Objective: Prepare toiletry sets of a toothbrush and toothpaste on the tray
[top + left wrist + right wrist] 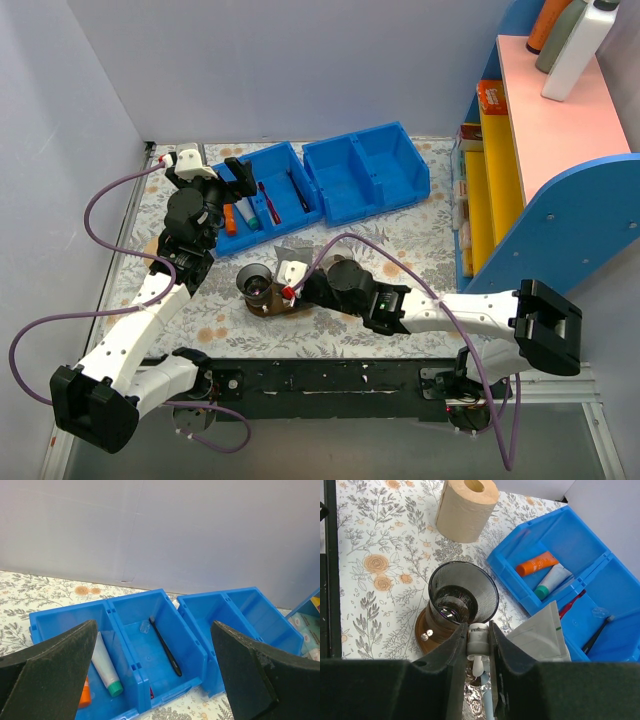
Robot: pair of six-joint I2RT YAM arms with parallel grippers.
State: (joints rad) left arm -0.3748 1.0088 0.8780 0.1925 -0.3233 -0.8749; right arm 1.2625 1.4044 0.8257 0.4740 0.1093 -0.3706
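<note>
Toothpaste (pixel 477 642) is pinched by its white cap between the right fingers (pixel 447 660), over the tray (pixel 422 630) at the near middle of the worktop (pixel 375 535), just beside a dark cup (pixel 463 592) standing on that tray. Farther back, the left fingers (pixel 55 670) hang wide open above the blue bins (pixel 195 645).

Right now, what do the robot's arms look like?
The left arm and right arm have white shells and chunky black joints. A thin purple cable loops along each. The left end effector and right end effector each have two dark, wedge-shaped fingers.
</note>
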